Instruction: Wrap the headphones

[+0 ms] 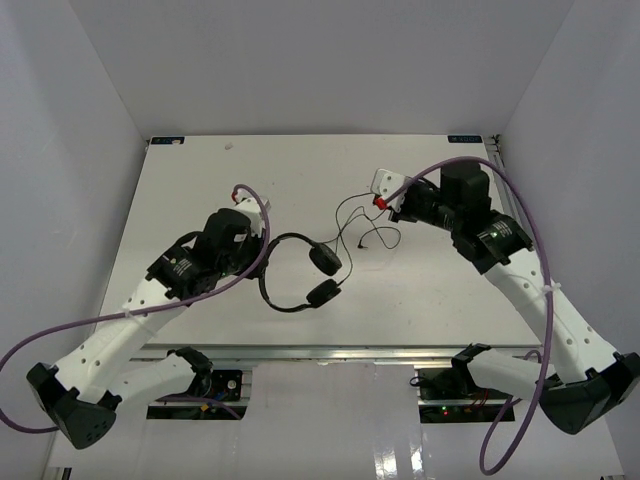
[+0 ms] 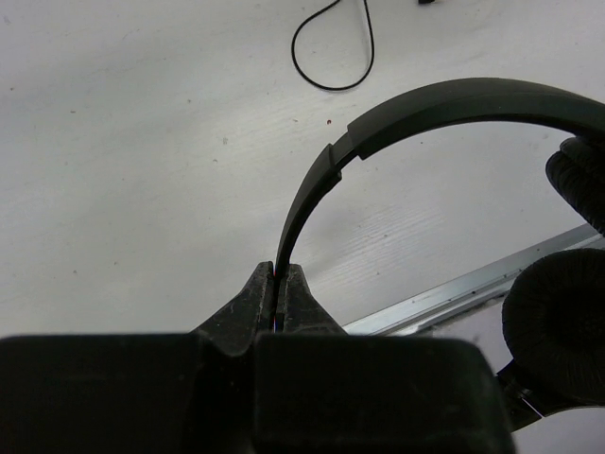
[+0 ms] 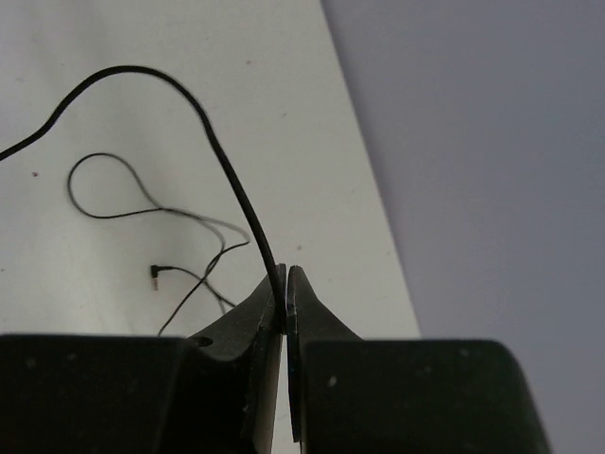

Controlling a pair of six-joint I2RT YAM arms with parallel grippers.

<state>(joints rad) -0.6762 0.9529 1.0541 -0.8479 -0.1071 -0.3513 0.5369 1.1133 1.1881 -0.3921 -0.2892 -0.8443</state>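
Note:
The black headphones (image 1: 300,275) hang above mid-table, with the thin headband (image 1: 285,240) arching left of two round earcups (image 1: 324,261). My left gripper (image 1: 258,262) is shut on the headband; in the left wrist view the headband (image 2: 444,104) rises from between the closed fingertips of my left gripper (image 2: 280,276), with the earcups (image 2: 558,331) at the right. My right gripper (image 1: 383,198) is shut on the thin black cord (image 1: 352,212). In the right wrist view the cord (image 3: 217,142) runs up out of my right gripper (image 3: 285,276), and the plug (image 3: 156,272) lies on the table.
Loose cord loops (image 1: 380,240) lie between the earcups and my right gripper. The metal front rail of the table (image 1: 330,352) is just below the headphones. Purple arm cables (image 1: 250,195) arc over both arms. White walls (image 1: 560,60) enclose the table.

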